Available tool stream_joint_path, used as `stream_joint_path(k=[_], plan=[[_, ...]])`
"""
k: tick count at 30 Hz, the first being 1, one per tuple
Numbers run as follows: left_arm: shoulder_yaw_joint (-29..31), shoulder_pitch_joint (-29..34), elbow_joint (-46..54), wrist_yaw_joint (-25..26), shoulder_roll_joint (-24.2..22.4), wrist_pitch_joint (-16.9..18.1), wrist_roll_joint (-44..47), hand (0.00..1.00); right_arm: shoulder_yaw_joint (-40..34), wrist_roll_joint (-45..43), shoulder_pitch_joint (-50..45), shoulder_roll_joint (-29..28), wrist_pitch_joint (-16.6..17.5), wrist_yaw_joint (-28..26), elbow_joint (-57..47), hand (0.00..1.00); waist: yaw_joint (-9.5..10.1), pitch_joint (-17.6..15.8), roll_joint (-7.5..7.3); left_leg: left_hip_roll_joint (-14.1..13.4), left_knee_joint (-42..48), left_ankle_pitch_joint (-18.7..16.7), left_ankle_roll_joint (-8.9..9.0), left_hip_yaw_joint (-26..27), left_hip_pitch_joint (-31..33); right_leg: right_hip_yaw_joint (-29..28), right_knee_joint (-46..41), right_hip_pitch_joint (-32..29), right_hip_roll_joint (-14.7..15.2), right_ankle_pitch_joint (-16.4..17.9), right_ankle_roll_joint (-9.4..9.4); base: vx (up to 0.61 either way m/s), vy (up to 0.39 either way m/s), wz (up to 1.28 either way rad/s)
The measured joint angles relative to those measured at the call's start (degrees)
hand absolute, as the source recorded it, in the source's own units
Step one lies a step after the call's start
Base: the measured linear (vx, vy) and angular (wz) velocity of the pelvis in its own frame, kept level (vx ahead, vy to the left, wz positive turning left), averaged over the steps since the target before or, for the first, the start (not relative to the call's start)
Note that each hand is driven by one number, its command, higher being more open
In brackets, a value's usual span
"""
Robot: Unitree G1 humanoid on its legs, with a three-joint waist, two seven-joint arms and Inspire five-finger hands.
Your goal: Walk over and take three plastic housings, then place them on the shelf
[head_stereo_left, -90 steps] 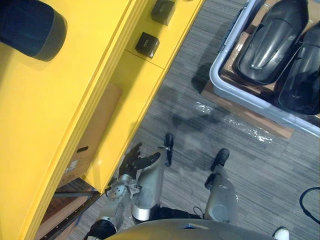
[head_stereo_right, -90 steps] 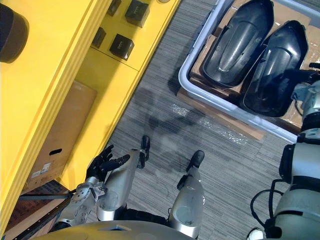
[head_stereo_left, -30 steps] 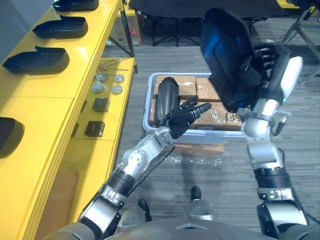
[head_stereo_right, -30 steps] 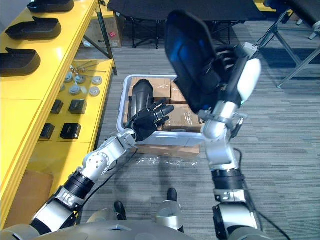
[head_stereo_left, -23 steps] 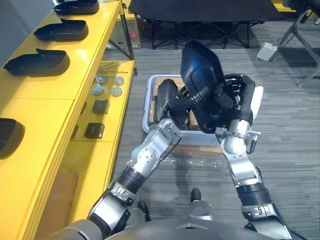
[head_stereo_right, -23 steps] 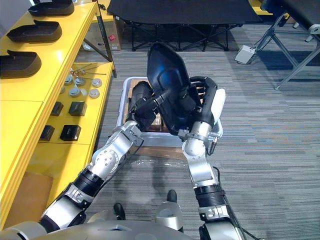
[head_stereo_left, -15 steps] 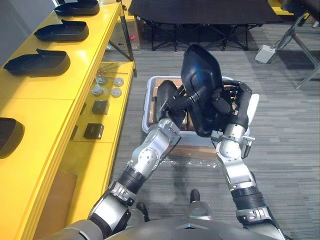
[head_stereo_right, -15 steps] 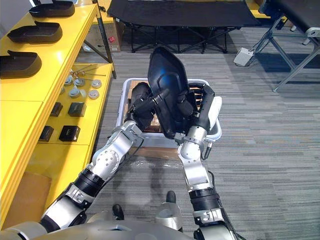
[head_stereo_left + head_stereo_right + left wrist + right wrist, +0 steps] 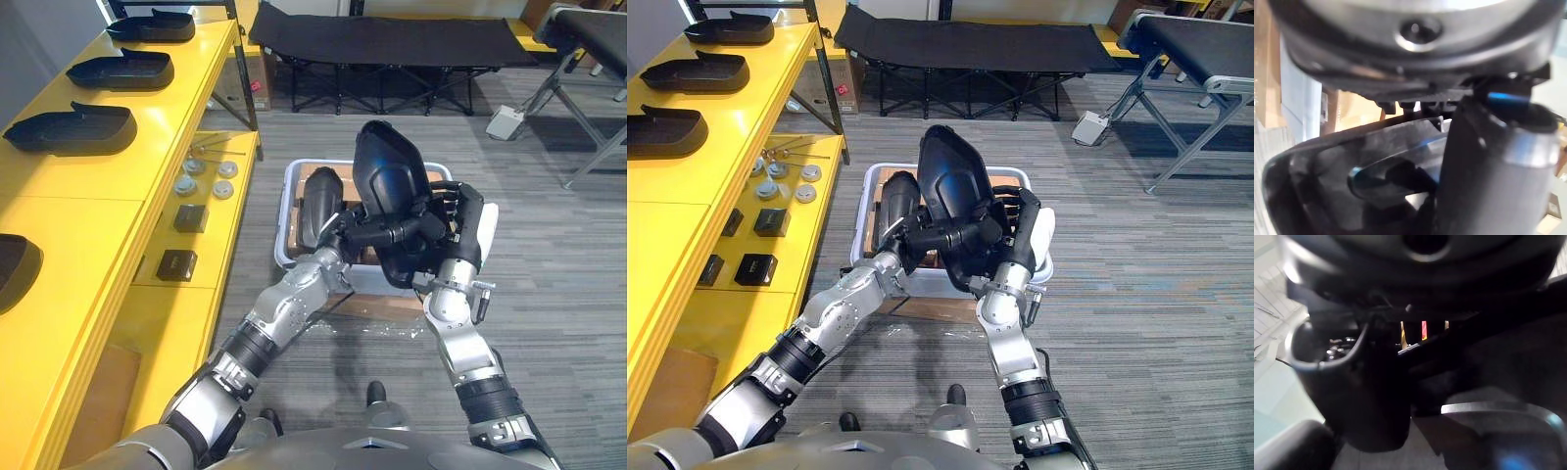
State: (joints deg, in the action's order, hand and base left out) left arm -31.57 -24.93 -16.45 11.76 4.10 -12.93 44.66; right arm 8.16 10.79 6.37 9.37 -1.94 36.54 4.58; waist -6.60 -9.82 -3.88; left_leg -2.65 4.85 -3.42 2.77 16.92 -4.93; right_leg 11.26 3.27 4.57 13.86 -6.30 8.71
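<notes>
A glossy black plastic housing [image 9: 385, 176] stands upright in the air between my two hands, above the bin. My right hand [image 9: 458, 217] comes up from below, fingers curled round its right edge. My left hand [image 9: 390, 233] reaches in from the left and lies across the housing's lower face, fingers straight and pressing on it. The left wrist view shows the housing's hollow side [image 9: 1352, 166] just past the thumb [image 9: 1488, 171]. A second black housing [image 9: 318, 201] lies in the pale bin [image 9: 287, 211] on cardboard boxes.
A long yellow shelf [image 9: 118, 206] runs along my left, with several black housings [image 9: 69, 127] spaced along its top. Small black boxes [image 9: 176, 264] and round metal parts [image 9: 201, 181] sit on its lower ledge. A black folding cot [image 9: 392, 39] stands beyond the bin.
The right hand has lifted the housing up out of the bin to chest height. The left hand has reached in and laid its fingers across it.
</notes>
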Motion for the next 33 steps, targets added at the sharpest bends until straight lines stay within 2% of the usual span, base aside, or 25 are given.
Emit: stream_joint_path(k=[6,14,15,26,30,33], plan=[[-1.1,0.0,-2.4,-0.2,0.8,0.5,3.1,1.00,0.5,-0.5,0.3,0.1,0.0,-1.4,1.2,0.00,-0.06,0.0,-0.42,0.0,0.0,0.0,-0.02,0.1,-0.2,-0.1,0.0,0.1,0.0,0.0,-0.02,-0.03,-0.009,-0.01],[-1.2,0.3,-5.8,0.4,0.7,3.0,8.0,1.00,2.0,-0.5,1.6,0.0,-1.2,-2.2,3.2,0.00,0.02,0.0,-0.56,0.0,0.0,0.0,-0.04,0.2,-0.4,-0.3,0.0,0.3,0.0,0.0,-0.03,-0.02,-0.006,-0.01],[-1.2,0.4,-5.8,0.5,0.7,3.3,9.3,0.00,2.1,-0.5,1.6,0.0,-1.2,-2.1,3.2,0.00,0.05,0.0,-0.57,0.0,-0.1,0.0,-0.05,0.2,-0.4,-0.3,0.0,0.3,0.0,0.0,-0.04,0.00,0.000,0.00],[0.6,2.3,-11.1,0.7,-0.1,9.3,34.3,0.00,7.1,-0.5,3.3,-1.5,-1.1,-1.2,3.5,0.00,-0.02,-0.2,-1.28,0.0,-0.1,0.1,-0.09,0.1,-0.6,-0.2,-0.1,0.4,0.0,0.0,-0.06,0.00,0.000,0.00],[0.3,2.6,-12.5,0.5,-0.2,12.9,36.1,0.00,8.5,0.1,3.4,-2.5,-1.1,-0.8,2.8,0.00,0.04,-0.2,-2.03,0.1,-0.1,0.1,-0.09,0.0,-0.6,-0.1,-0.1,0.5,0.0,0.0,-0.07,0.00,0.000,0.00],[-0.2,2.7,-12.5,0.1,-0.2,13.2,36.2,0.00,8.3,0.1,3.4,-2.8,-1.1,-0.6,2.8,0.00,0.12,-0.2,-2.25,0.1,-0.1,0.1,-0.10,-0.1,-0.6,0.0,-0.2,0.6,0.1,0.0,-0.09,0.00,0.000,0.01]])
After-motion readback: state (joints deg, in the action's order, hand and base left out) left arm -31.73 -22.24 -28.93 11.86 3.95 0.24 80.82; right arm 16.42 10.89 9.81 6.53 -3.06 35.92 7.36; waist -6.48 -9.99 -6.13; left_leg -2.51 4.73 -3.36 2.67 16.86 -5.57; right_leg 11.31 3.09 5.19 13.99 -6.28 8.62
